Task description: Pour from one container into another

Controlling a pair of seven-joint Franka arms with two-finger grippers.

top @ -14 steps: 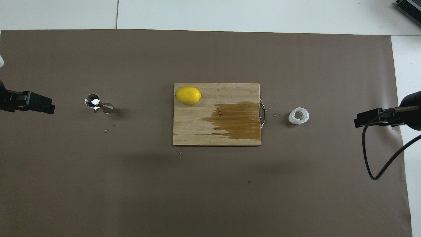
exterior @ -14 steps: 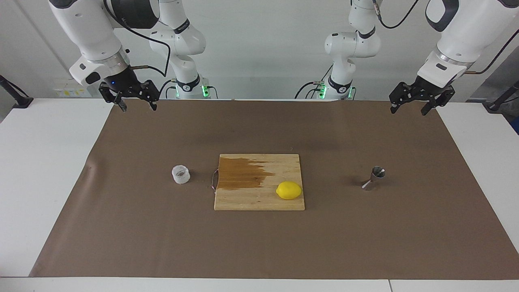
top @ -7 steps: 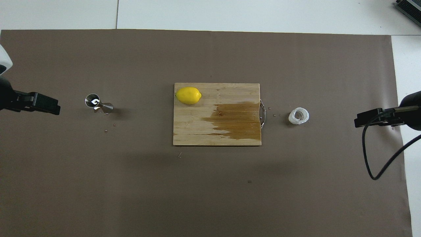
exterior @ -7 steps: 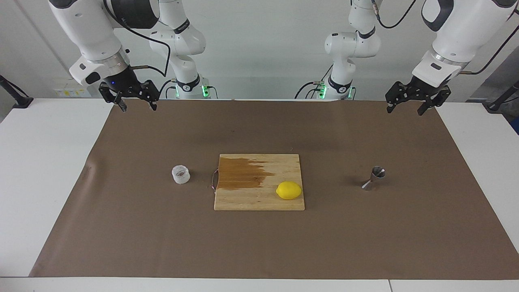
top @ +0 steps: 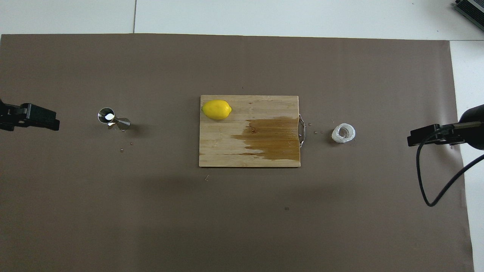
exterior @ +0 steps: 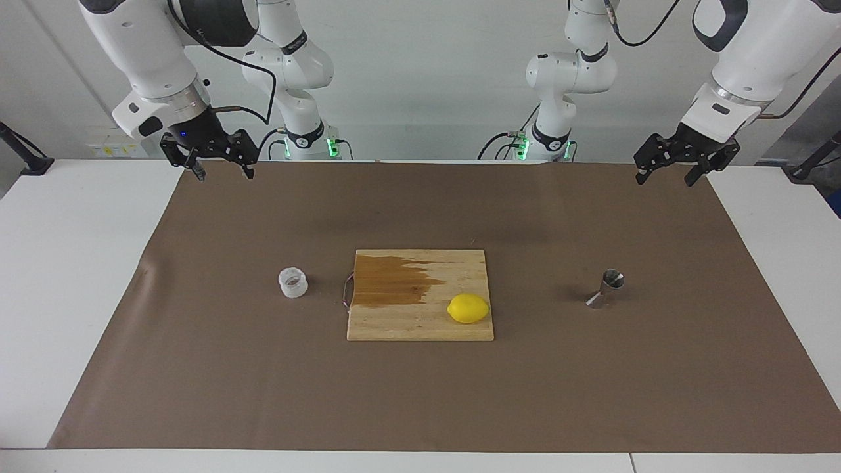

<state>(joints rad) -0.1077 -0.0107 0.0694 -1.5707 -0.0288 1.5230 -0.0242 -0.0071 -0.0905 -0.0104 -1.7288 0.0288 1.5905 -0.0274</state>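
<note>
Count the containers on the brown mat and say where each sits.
2. The white plastic cup stands beside the cutting board, toward the right arm's end. The silver jigger stands toward the left arm's end. Nothing seems hidden.

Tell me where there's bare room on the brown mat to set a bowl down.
Free: the wide brown mat strip farther from the robots than the wooden cutting board, and the strip nearer them. Crowded: the middle row, with translucent white plastic cup, board with yellow lemon, and silver metal jigger.
</note>
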